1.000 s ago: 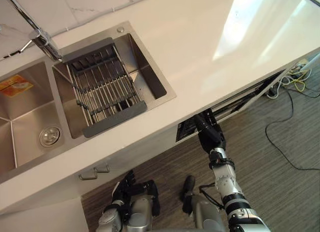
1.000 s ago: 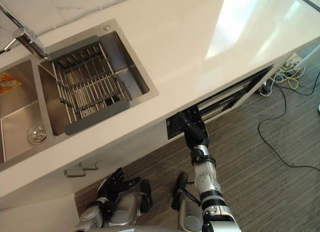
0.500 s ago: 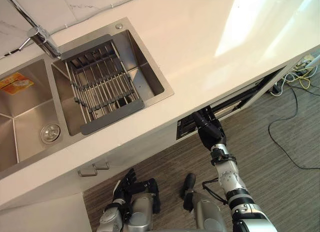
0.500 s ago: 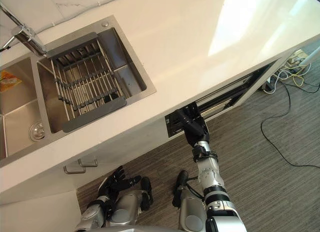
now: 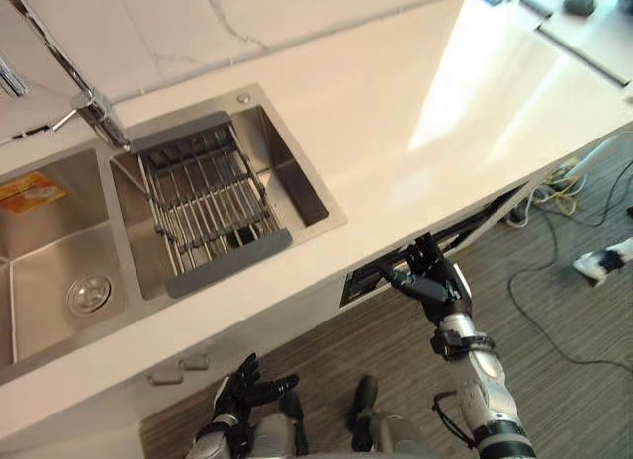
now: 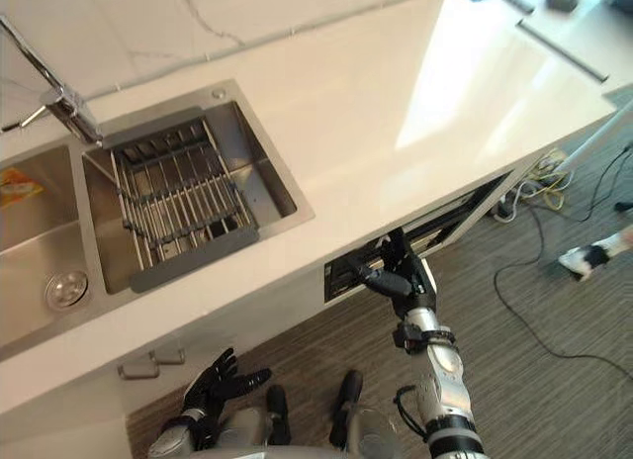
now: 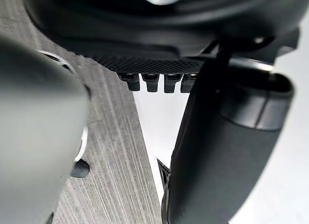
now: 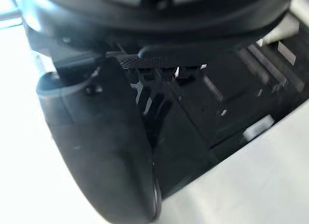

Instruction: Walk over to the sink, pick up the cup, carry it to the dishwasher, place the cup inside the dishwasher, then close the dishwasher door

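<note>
Two hands listed, both empty.

1. Right hand (image 5: 427, 279): raised to the top edge of the dishwasher door (image 6: 343, 277), just under the counter (image 5: 415, 93). Fingers are spread and loose, gripping nothing. They are at the door's dark top panel, but firm contact cannot be told.
2. Left hand (image 5: 247, 382): held at my side, well above the floor, well apart from the work, fingers splayed and idle.
3. Dishwasher door: nearly up, with a dark slit left between its top edge and the underside of the counter. Judged not yet latched.
4. Cup: in neither hand, and not in the sink (image 5: 331, 197) or on the counter. Judged to sit inside the dishwasher, hidden behind the door.
5. Sink: two steel basins. A wire rack (image 5: 203, 207) rests in the nearer-right basin, with a tap (image 5: 94, 108) behind it.
6. Cords (image 5: 559, 182): a loose bundle on the floor past the far end of the door.

Step in hand, as judged: the closing push, the last item of the task.

Hazards:
- The fingers lie close to the slit, so a push with them over the top edge could pinch them against the counter.
- The hand works near one end of the door, so an off-centre shove may leave it unlatched.
- Anything inside that stands proud would block the door, and that cannot be checked from here.
</note>
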